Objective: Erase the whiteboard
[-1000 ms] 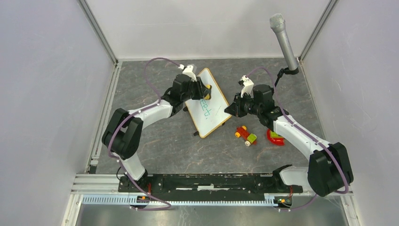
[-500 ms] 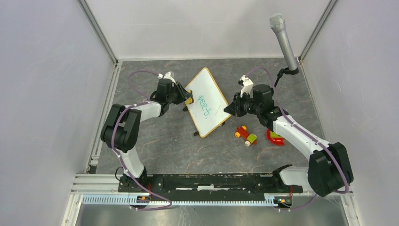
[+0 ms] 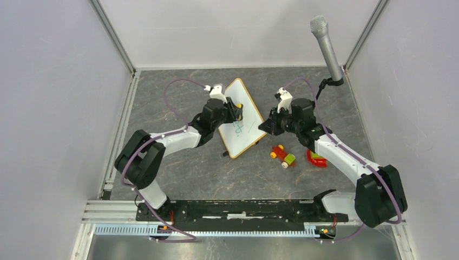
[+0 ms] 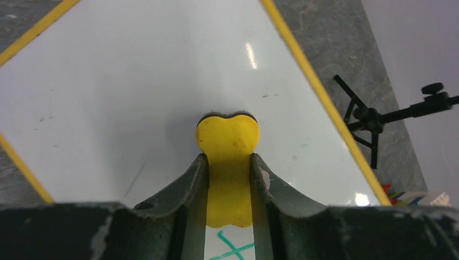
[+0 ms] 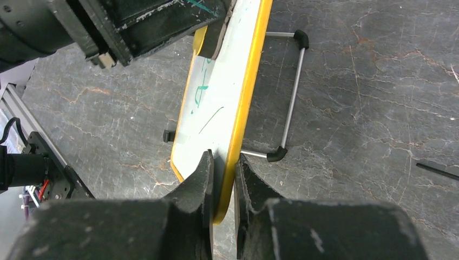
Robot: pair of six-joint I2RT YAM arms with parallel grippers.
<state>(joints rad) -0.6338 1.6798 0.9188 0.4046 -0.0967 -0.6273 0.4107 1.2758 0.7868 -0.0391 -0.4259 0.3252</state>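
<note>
The whiteboard (image 3: 244, 125) stands tilted on a grey wire stand at the table's middle, with green writing left on its middle and lower part. My left gripper (image 3: 236, 108) is shut on a yellow eraser (image 4: 228, 142) and presses it against the board's upper face (image 4: 135, 81); a green mark shows just below the eraser. My right gripper (image 3: 265, 126) is shut on the board's wood-framed right edge (image 5: 244, 108), holding it steady. The left gripper and eraser also show in the right wrist view (image 5: 201, 38).
A red, yellow and green toy (image 3: 283, 155) and a red object (image 3: 316, 158) lie right of the board. A grey microphone (image 3: 327, 46) on a small black stand rises at the back right. Walls close in the left, back and right sides.
My left gripper swung out to the board's left edge, then came back across its upper face with the eraser. Part of the upper green writing is gone. The right gripper has not moved.
</note>
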